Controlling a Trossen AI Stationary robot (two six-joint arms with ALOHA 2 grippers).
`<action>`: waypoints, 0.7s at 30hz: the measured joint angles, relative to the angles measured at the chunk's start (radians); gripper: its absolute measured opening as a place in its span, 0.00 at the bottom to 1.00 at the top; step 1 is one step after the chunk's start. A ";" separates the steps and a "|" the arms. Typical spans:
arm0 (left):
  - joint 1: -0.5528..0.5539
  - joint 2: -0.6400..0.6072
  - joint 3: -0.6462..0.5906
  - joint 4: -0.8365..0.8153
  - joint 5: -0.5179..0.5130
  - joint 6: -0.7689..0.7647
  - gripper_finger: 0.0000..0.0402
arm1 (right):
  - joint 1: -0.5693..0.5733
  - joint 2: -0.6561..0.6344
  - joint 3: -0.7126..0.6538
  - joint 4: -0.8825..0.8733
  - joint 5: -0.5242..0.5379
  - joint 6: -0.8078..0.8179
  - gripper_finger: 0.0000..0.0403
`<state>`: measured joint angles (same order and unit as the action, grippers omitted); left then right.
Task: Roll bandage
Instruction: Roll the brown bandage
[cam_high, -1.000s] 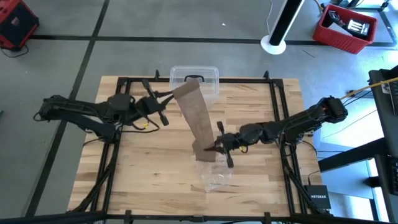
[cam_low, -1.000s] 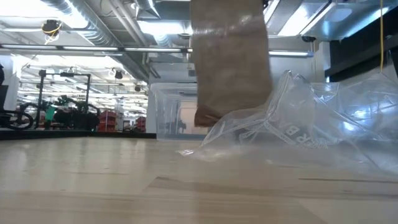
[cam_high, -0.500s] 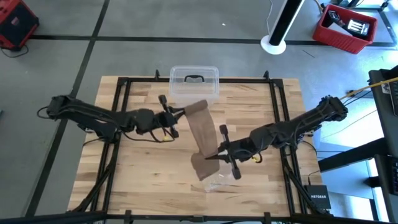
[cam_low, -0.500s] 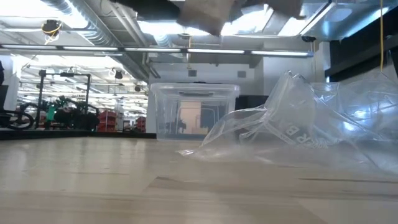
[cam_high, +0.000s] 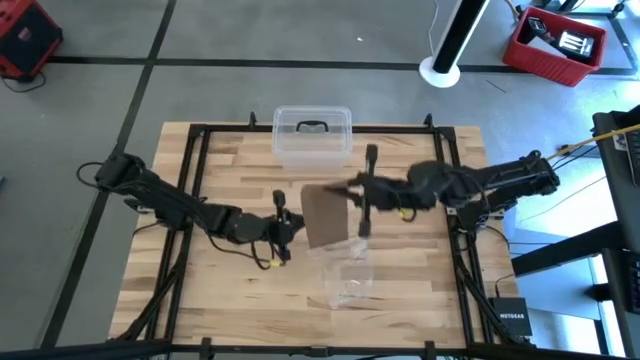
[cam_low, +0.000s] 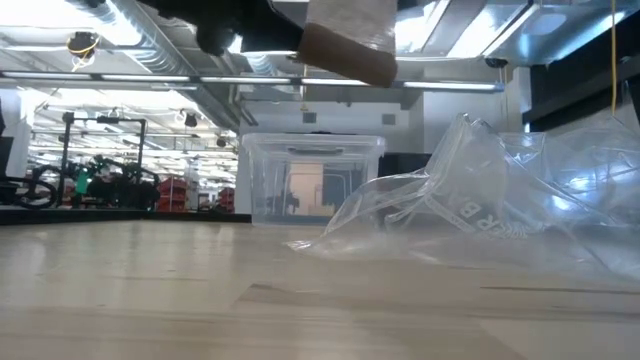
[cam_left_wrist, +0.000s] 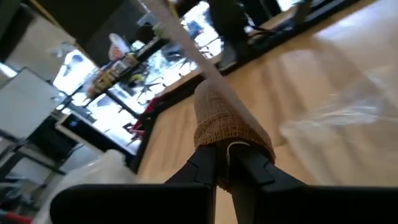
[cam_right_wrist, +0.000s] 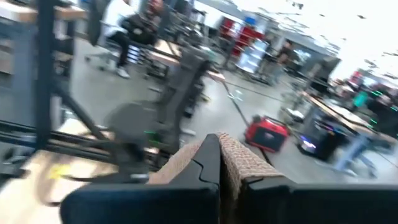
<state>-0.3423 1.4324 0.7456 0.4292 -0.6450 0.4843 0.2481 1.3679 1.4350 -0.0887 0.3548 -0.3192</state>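
Observation:
The bandage (cam_high: 322, 214), a dull brown strip of cloth, hangs in the air above the table's middle, between my two grippers. My left gripper (cam_high: 296, 221) is shut on its near-left end and my right gripper (cam_high: 347, 190) is shut on its far-right end. In the low view the bandage (cam_low: 345, 40) shows only at the top edge, well above the tabletop. The left wrist view has the bandage (cam_left_wrist: 225, 121) bunched just past the fingertips. In the right wrist view the bandage (cam_right_wrist: 242, 163) lies over the fingers. My left gripper pinches one end of the bandage (cam_left_wrist: 227, 140) between its two fingers (cam_left_wrist: 205, 167), coming almost level from the table's left. The cloth bulges out just past the fingertips and is clear of the table. My right gripper pinches the other end of the bandage (cam_right_wrist: 231, 153) between its two shut fingers (cam_right_wrist: 208, 163), coming level from the table's right. Cloth lies on both sides of the fingers and is lifted clear of the table.
A clear plastic box (cam_high: 312, 134) with a dark handle stands at the table's far edge, also seen as the box (cam_low: 312, 180) in the low view. A crinkled clear plastic bag (cam_high: 346, 284) lies near the front, under the grippers; the bag (cam_low: 480, 205) fills the low view's right.
My left gripper has gone down and toward the near edge and the table's middle, keeping its end. My right gripper has risen and gone toward the far edge, rolling its wrist. The bandage, earlier a long slanting strip with its lower end near the bag, is now lifted clear and looks shorter from above.

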 joint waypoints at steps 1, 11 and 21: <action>-0.011 0.010 0.000 0.003 0.006 -0.007 0.04 | -0.024 0.001 0.000 -0.003 0.000 0.001 0.01; -0.103 0.034 0.004 0.039 0.023 -0.033 0.04 | -0.233 0.001 -0.055 -0.096 -0.038 0.058 0.01; -0.168 0.036 0.034 0.036 0.052 -0.050 0.04 | -0.398 0.013 -0.255 -0.085 -0.179 0.190 0.01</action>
<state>-0.5098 1.4681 0.7792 0.4652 -0.5934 0.4343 -0.1496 1.3808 1.1797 -0.1734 0.1757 -0.1288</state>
